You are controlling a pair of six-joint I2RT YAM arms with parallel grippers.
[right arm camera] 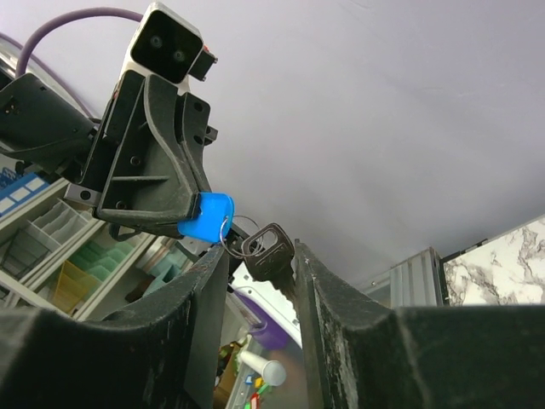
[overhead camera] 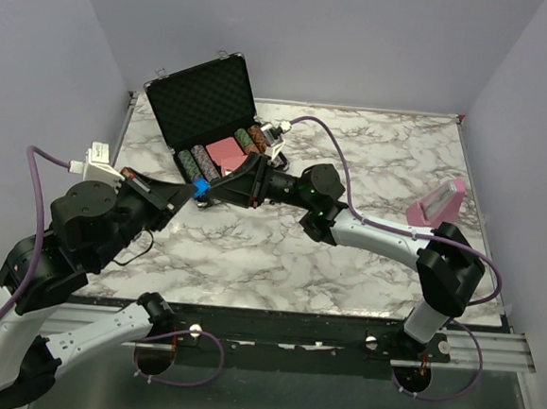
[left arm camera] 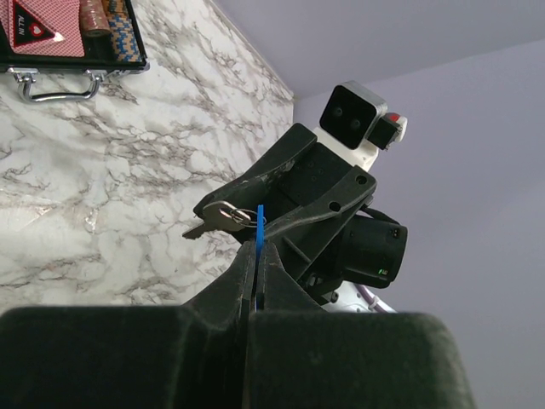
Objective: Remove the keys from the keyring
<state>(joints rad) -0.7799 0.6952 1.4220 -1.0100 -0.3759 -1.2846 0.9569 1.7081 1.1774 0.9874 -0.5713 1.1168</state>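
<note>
Left gripper (left arm camera: 255, 260): fingers pressed together, clamped on the edge of the blue tag (left arm camera: 259, 228), raised above the table (overhead camera: 364, 259).
Blue tag: bright plastic piece, hooked to the keyring (right arm camera: 239, 228).
Keyring: thin wire loop hanging in the air between the two grippers, tag on one side and keys on the other.
Keys (left arm camera: 220, 218): small silvery bunch, lying between the right gripper's fingertips.
Right gripper (right arm camera: 261, 260): tip to tip with the left one, fingers narrowly apart around the keys. Whether they pinch the metal cannot be told.
Case (overhead camera: 202, 95): black, lid open, foam-lined, at the far left of the table beyond both grippers.
Poker chips (overhead camera: 198, 163): in rows inside the case.
Pink object (overhead camera: 435, 203): at the right edge, well apart from the rest.
</note>
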